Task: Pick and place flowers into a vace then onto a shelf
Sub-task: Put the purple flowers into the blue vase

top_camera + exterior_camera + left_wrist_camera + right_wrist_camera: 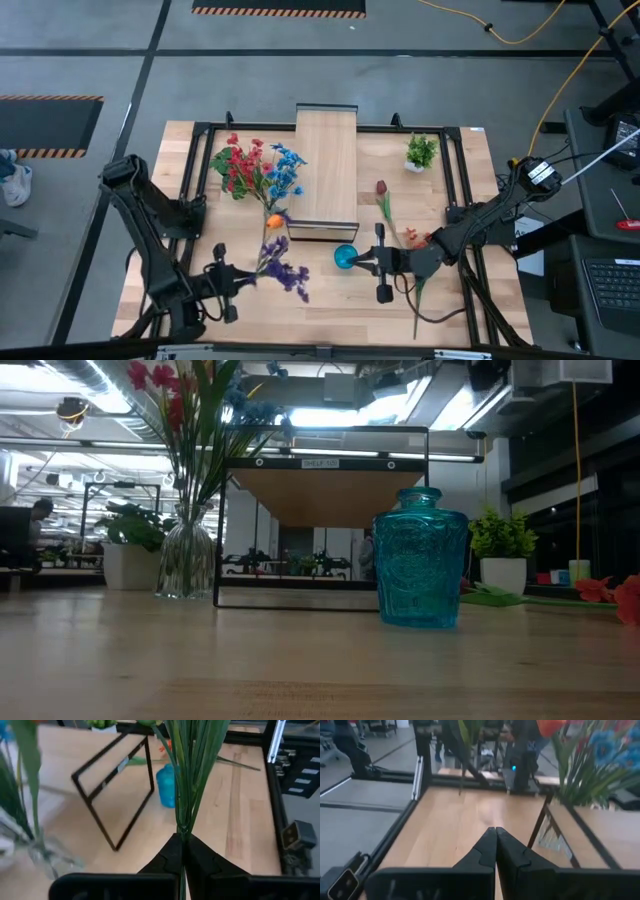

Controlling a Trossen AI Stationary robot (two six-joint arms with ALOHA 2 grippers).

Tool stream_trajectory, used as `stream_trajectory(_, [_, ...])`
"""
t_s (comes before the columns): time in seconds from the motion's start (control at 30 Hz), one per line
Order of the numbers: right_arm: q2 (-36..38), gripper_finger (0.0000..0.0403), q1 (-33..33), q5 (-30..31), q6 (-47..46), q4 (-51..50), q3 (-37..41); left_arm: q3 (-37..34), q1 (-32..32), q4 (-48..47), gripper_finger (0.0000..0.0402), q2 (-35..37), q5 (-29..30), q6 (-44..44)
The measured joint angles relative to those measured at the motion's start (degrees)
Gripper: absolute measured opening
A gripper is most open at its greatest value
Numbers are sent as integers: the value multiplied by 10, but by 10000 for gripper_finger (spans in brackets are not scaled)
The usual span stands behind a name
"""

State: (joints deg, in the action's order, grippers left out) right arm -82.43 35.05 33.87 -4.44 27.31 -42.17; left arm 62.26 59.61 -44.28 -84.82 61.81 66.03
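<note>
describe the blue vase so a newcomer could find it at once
Start at the shelf, the long light-wood board on a black frame mid-table. Just off its near end, toward the right gripper, stands the blue vase. Its teal embossed glass is empty; the clear vase at the shelf's other corner holds flowers.

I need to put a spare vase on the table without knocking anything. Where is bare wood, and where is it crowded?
Bare wood lies right of the shelf, between it and the small plant, and along the near edge between both grippers. Crowded: the clear vase with flowers left of the shelf, and the teal vase by the right gripper.
</note>
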Motion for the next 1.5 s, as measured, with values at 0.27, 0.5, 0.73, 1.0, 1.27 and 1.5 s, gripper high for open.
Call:
stream_trajectory(0.27, [0, 6, 0, -4, 46, 52, 0, 0, -95, 225, 3, 1, -162, -345])
stream_trajectory(0.5, [-1, 7, 0, -46, 48, 58, 0, -10, -166, 376, 3, 1, -240, -541])
stream_trajectory(0.73, [-20, 48, 0, -59, 98, 108, 0, -77, -239, 583, 3, 1, -331, -676])
stream_trajectory(1.0, [-27, 111, -28, -59, 135, 156, 0, -103, -312, 694, 3, 0, -413, -747])
stream_trajectory(1.27, [-27, 136, -62, -65, 168, 195, 0, -103, -380, 698, 3, 0, -459, -758])
stream_trajectory(1.5, [-27, 136, -82, -87, 188, 201, 0, -104, -423, 717, 3, 0, -516, -758])
